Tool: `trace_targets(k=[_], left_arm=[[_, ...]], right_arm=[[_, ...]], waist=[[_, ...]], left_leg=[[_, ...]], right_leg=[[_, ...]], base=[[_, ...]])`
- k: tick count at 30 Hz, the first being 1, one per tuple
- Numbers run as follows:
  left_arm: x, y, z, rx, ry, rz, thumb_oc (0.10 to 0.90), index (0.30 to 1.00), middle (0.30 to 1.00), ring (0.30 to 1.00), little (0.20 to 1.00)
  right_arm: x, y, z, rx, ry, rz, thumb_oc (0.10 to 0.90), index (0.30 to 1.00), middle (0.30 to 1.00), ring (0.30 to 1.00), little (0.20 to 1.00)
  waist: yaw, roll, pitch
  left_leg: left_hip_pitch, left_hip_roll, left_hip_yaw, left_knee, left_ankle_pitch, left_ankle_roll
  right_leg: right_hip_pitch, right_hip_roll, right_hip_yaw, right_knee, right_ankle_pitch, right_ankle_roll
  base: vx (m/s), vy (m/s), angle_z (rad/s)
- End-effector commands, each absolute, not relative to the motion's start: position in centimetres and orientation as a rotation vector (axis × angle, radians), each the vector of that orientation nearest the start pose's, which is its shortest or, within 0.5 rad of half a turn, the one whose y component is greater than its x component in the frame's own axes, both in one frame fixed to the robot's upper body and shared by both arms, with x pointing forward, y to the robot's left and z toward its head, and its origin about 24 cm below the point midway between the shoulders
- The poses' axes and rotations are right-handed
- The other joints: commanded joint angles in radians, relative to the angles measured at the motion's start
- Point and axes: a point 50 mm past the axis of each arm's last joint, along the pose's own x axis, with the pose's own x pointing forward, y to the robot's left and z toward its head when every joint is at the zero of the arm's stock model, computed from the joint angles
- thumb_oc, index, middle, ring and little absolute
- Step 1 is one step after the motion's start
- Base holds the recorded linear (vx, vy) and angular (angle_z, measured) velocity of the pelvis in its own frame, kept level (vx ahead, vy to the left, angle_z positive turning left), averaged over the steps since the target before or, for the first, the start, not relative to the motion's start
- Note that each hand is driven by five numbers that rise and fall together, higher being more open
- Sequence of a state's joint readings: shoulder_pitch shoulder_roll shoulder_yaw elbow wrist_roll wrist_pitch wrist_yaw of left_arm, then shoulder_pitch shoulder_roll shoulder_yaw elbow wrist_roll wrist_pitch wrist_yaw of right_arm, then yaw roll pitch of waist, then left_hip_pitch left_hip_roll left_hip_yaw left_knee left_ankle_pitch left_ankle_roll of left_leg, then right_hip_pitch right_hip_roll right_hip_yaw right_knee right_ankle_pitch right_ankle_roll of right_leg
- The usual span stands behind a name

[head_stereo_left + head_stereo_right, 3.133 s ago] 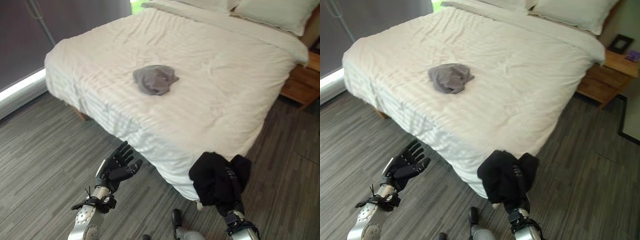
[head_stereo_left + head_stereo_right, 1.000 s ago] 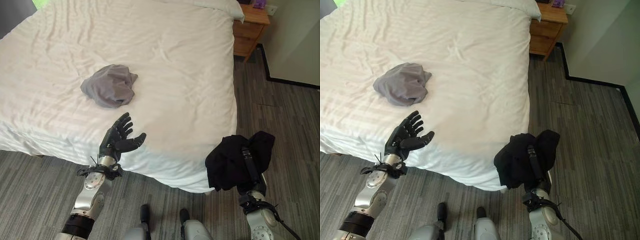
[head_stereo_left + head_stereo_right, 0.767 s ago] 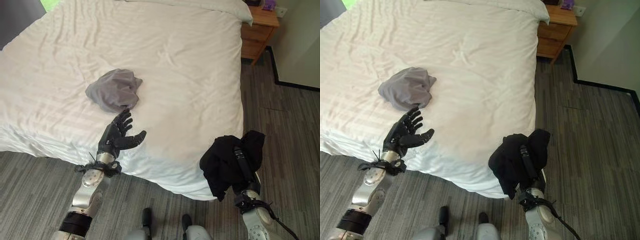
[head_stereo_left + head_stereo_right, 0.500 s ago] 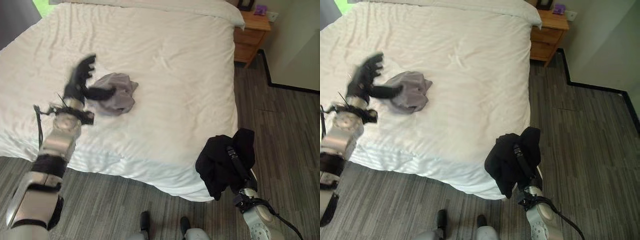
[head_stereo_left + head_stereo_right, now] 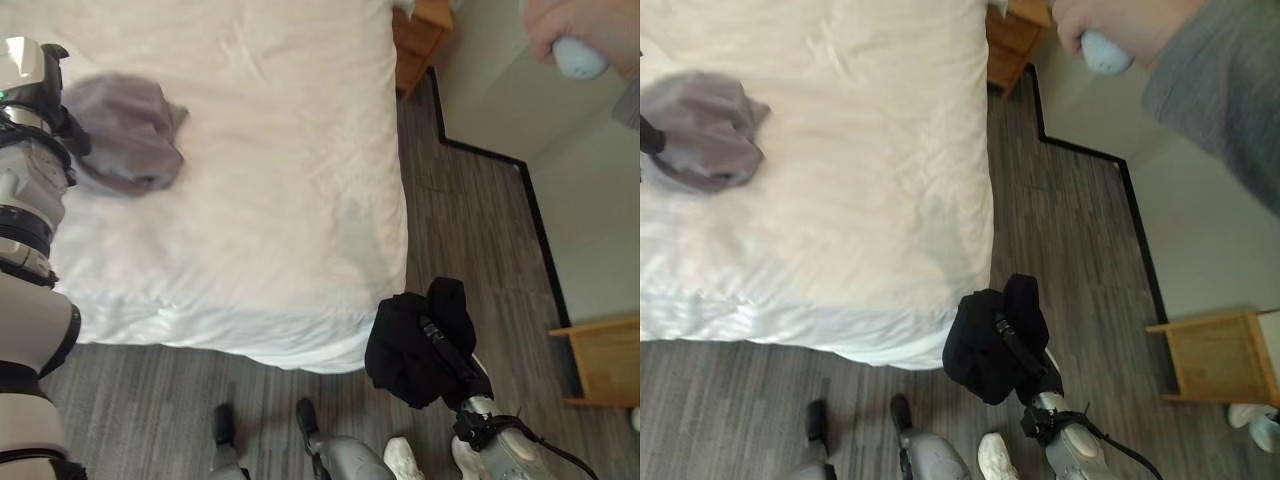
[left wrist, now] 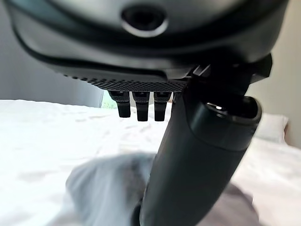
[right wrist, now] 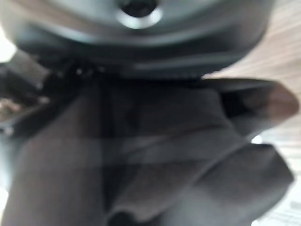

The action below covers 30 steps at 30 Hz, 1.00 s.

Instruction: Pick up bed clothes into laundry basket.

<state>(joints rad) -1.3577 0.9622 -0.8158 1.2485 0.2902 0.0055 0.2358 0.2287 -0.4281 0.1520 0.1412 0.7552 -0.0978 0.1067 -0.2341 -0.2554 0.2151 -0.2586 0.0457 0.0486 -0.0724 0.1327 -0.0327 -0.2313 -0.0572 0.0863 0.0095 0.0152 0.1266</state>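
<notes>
A crumpled grey garment (image 5: 128, 128) lies on the white bed (image 5: 280, 200), near its left part. My left hand (image 5: 72, 134) reaches in from the left edge and is right at the garment's side. In the left wrist view its fingers (image 6: 137, 102) point straight out over the grey garment (image 6: 101, 188), and the thumb (image 6: 202, 155) reaches down to it. My right hand (image 5: 447, 352) is low at the bed's near right corner, over the floor, shut on a bunched black garment (image 5: 405, 345). That black garment (image 7: 141, 155) covers the right wrist view.
A person's hand (image 5: 560, 30) in a grey sleeve (image 5: 1220, 90) holds a small white object at the top right. A wooden nightstand (image 5: 425, 30) stands beside the bed. Another wooden piece (image 5: 600, 360) sits at the right by the wall. Grey plank floor (image 5: 470, 220) runs between bed and wall.
The camera has swung to the right. My left hand has reached up onto the bed to the grey garment. The right hand keeps hold of the black garment. A person's hand has come in.
</notes>
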Motion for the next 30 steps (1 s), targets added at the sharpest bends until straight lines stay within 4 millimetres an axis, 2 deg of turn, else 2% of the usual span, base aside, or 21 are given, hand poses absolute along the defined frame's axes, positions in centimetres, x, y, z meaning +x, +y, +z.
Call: trace_targets(k=[1,6,9,10,11,14,15,17,18,19,20,22,23,26,27,28,30], left_arm=[[34.8,34.7,37.7,1.427,-0.239,0.789,0.8,0.9,0.9,0.9,0.9],[35.8,34.0,36.4,1.351,-0.245,0.722,0.8,0.9,0.9,0.9,0.9],[36.6,33.5,34.6,1.272,-0.222,0.667,0.8,0.9,0.9,0.9,0.9],[37.6,32.7,32.4,1.113,-0.218,0.593,0.413,0.319,0.319,0.319,0.319],[37.6,32.7,32.3,1.112,-0.217,0.592,0.4,0.3,0.3,0.3,0.3],[38.2,31.8,31.0,1.044,-0.222,0.543,0.4,0.3,0.3,0.3,0.3],[38.5,31.2,30.5,1.024,-0.232,0.512,0.4,0.3,0.3,0.3,0.3],[39.2,29.0,29.7,0.876,-0.302,0.426,0.4,0.3,0.3,0.3,0.3],[39.2,29.0,29.7,0.876,-0.302,0.427,0.4,0.3,0.3,0.3,0.3],[39.6,26.9,29.3,0.688,-0.379,0.371,0.4,0.3,0.3,0.3,0.3],[39.6,25.6,29.0,0.558,-0.434,0.329,0.4,0.3,0.3,0.3,0.3],[39.3,23.1,27.7,0.428,-0.488,0.217,0.4,0.3,0.3,0.3,0.3],[38.5,21.7,27.2,0.34,-0.548,0.141,0.4,0.3,0.3,0.3,0.3],[36.3,19.5,21.5,0.032,-0.498,-0.031,0.4,0.3,0.3,0.3,0.3],[33.8,19.6,17.3,-0.126,-0.437,-0.079,0.4,0.3,0.3,0.3,0.3],[33.7,19.7,17.2,-0.128,-0.433,-0.077,0.4,0.3,0.3,0.3,0.3],[31.6,20.7,14.3,-0.188,-0.381,-0.042,0.4,0.3,0.3,0.3,0.3]], right_arm=[[21.8,-23.7,3.6,0.323,-0.022,0.047,0.4,0.3,0.3,0.3,0.3],[22.8,-22.3,4.6,0.309,-0.053,0.123,0.4,0.3,0.3,0.3,0.3],[22.9,-21.8,4.6,0.315,-0.057,0.131,0.4,0.3,0.3,0.3,0.3],[22.6,-21.7,4.4,0.319,-0.049,0.127,0.4,0.3,0.3,0.3,0.3],[22.5,-21.7,4.4,0.318,-0.048,0.127,0.4,0.3,0.3,0.3,0.3],[22.2,-22.0,4.0,0.315,-0.032,0.115,0.4,0.3,0.3,0.3,0.3],[22.2,-22.2,3.9,0.312,-0.024,0.107,0.4,0.3,0.3,0.3,0.3],[22.3,-22.7,3.9,0.307,-0.024,0.084,0.4,0.3,0.3,0.3,0.3],[22.3,-22.7,3.9,0.307,-0.024,0.084,0.4,0.3,0.3,0.3,0.3],[22.5,-23.0,3.8,0.305,-0.027,0.046,0.4,0.3,0.3,0.3,0.3],[22.6,-23.1,3.8,0.301,-0.034,0.027,0.4,0.3,0.3,0.3,0.3],[23.3,-23.5,4.5,0.283,-0.063,-0.008,0.4,0.3,0.3,0.3,0.3],[23.5,-23.8,4.8,0.282,-0.084,-0.033,0.4,0.3,0.3,0.3,0.3],[24.3,-24.8,5.7,0.256,-0.122,-0.104,0.4,0.3,0.3,0.3,0.3],[24.1,-25.4,5.9,0.249,-0.134,-0.141,0.4,0.3,0.3,0.3,0.3],[24.0,-25.4,5.9,0.247,-0.13,-0.139,0.4,0.3,0.3,0.3,0.3],[24.0,-25.5,5.9,0.232,-0.133,-0.146,0.4,0.3,0.3,0.3,0.3]], waist=[[0.028,-0.003,0.021],[0.023,-0.025,0.061],[0.016,-0.036,0.07],[0.014,-0.038,0.068],[0.013,-0.036,0.067],[0.013,-0.031,0.059],[0.016,-0.026,0.056],[0.032,0.0,0.048],[0.031,0.0,0.047],[0.043,0.028,0.034],[0.052,0.044,0.031],[0.068,0.081,0.014],[0.081,0.101,0.012],[0.119,0.164,-0.021],[0.142,0.192,-0.054],[0.14,0.194,-0.055],[0.159,0.215,-0.09]], left_leg=[[0.024,0.056,-0.024,0.018,-0.066,-0.01],[-0.037,0.064,-0.032,0.025,-0.055,-0.013],[-0.055,0.069,-0.035,0.023,-0.05,-0.012],[-0.058,0.072,-0.041,0.023,-0.05,-0.013],[-0.059,0.072,-0.041,0.023,-0.05,-0.013],[-0.051,0.072,-0.042,0.024,-0.055,-0.013],[-0.044,0.071,-0.043,0.025,-0.058,-0.012],[-0.01,0.066,-0.045,0.023,-0.068,-0.012],[-0.011,0.066,-0.045,0.023,-0.068,-0.012],[0.018,0.056,-0.054,0.022,-0.074,-0.011],[0.039,0.049,-0.058,0.019,-0.079,-0.011],[0.062,0.033,-0.069,0.017,-0.08,-0.007],[0.08,0.025,-0.075,0.017,-0.086,-0.005],[0.127,0.003,-0.091,0.021,-0.099,0.004],[0.168,-0.008,-0.098,0.015,-0.11,0.009],[0.17,-0.007,-0.099,0.014,-0.111,0.009],[0.191,-0.015,-0.107,0.017,-0.118,0.011]], right_leg=[[-0.015,-0.077,0.028,-0.031,0.152,0.091],[-0.061,-0.07,0.03,-0.041,0.152,0.086],[-0.08,-0.064,0.029,-0.051,0.153,0.083],[-0.085,-0.06,0.029,-0.055,0.147,0.083],[-0.086,-0.06,0.029,-0.055,0.147,0.083],[-0.082,-0.06,0.029,-0.05,0.135,0.082],[-0.078,-0.06,0.03,-0.046,0.128,0.081],[-0.054,-0.064,0.023,-0.03,0.098,0.079],[-0.055,-0.064,0.023,-0.03,0.098,0.079],[-0.031,-0.072,0.011,-0.014,0.078,0.074],[-0.012,-0.075,0.005,-0.006,0.063,0.071],[0.01,-0.083,-0.004,0.012,0.043,0.066],[0.026,-0.087,-0.01,0.024,0.027,0.064],[0.074,-0.106,-0.025,0.044,-0.001,0.056],[0.115,-0.114,-0.034,0.047,-0.016,0.051],[0.118,-0.114,-0.034,0.046,-0.017,0.051],[0.15,-0.119,-0.043,0.045,-0.035,0.043]], base=[[-0.06,0.039,0.09],[-0.07,0.023,0.03],[-0.06,-0.003,0.03],[-0.03,-0.005,0.17],[-0.02,0.001,0.17],[0.0,0.008,0.04],[0.0,0.016,-0.07],[0.02,0.007,-0.1],[0.09,-0.025,-0.13],[0.09,-0.042,-0.05],[0.11,-0.027,0.01],[0.07,0.005,0.15],[0.06,0.017,0.2],[0.08,0.041,0.13],[0.1,0.009,0.09],[0.1,-0.007,0.08],[0.06,-0.02,0.1]])
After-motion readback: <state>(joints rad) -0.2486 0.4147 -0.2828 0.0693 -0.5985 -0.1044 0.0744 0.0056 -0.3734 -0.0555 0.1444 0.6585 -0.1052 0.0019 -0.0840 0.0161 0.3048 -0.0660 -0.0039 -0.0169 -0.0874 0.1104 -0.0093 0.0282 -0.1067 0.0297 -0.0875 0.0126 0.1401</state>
